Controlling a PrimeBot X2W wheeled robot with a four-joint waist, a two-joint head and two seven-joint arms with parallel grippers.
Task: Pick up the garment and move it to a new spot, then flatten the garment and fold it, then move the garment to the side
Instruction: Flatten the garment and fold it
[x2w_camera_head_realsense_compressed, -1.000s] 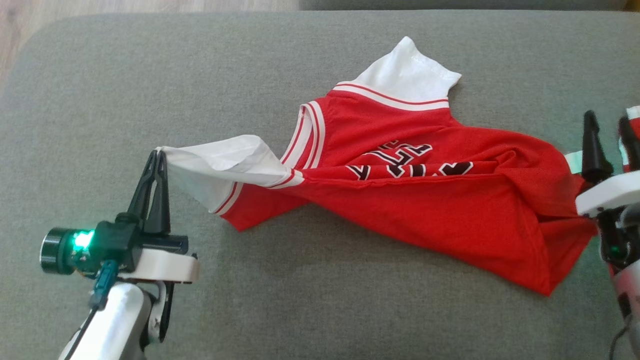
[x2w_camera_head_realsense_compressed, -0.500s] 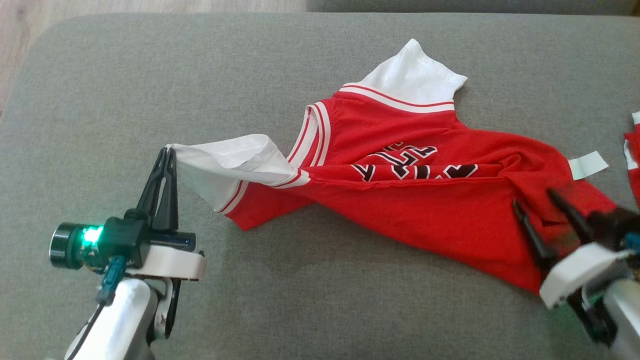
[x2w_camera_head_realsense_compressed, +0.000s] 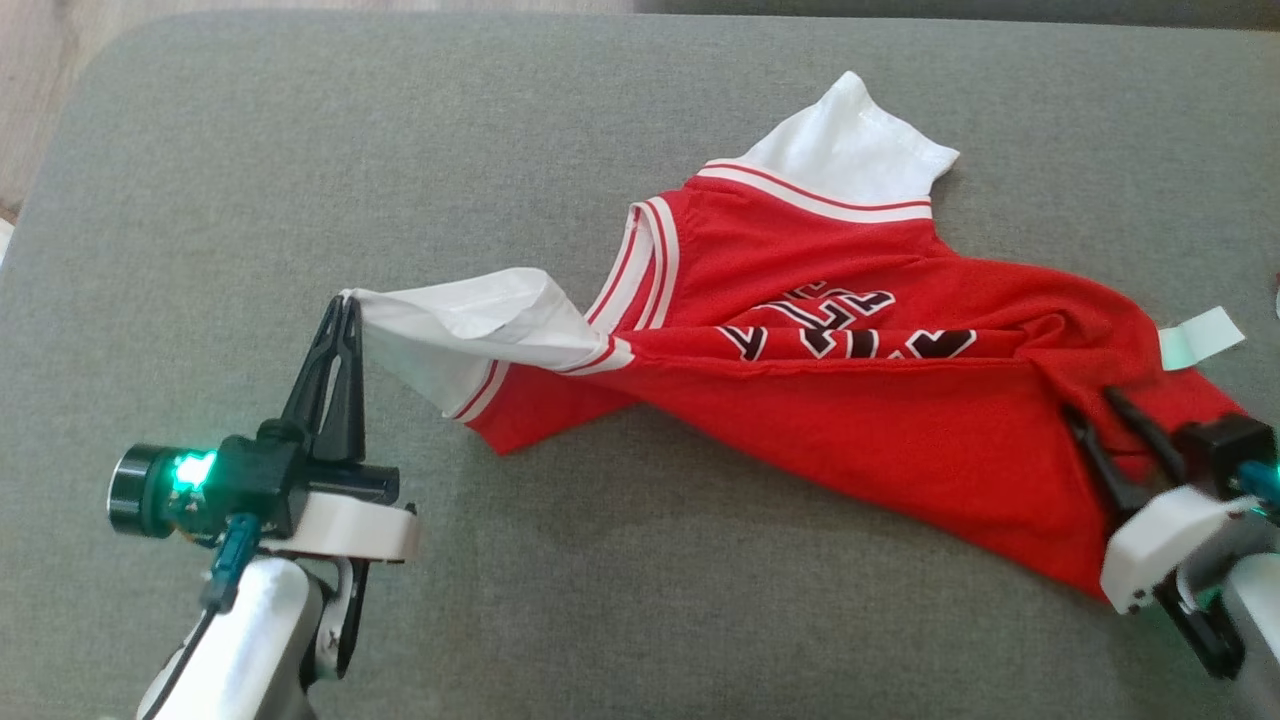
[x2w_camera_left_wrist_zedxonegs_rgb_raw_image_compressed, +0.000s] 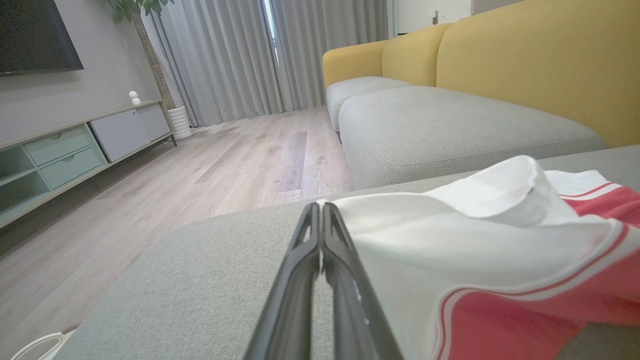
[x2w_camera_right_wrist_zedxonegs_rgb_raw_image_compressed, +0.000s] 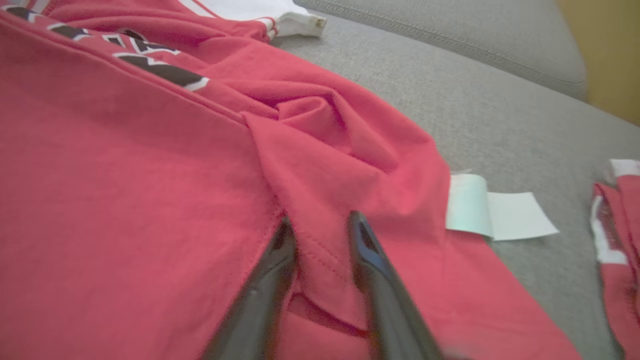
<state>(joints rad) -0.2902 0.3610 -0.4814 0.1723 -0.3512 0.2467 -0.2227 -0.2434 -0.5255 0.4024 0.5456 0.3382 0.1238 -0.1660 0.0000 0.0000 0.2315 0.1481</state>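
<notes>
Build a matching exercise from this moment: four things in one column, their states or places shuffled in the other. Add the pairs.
1. left gripper
2. right gripper
3. white label
4. far sleeve

A. lying on the grey cushion, away from both grippers
B. jaws apart astride a red fold of the jersey
C. shut on the near sleeve
D. poking out by the jersey's hem

Pairs: 1-C, 2-B, 3-D, 4-A.
</notes>
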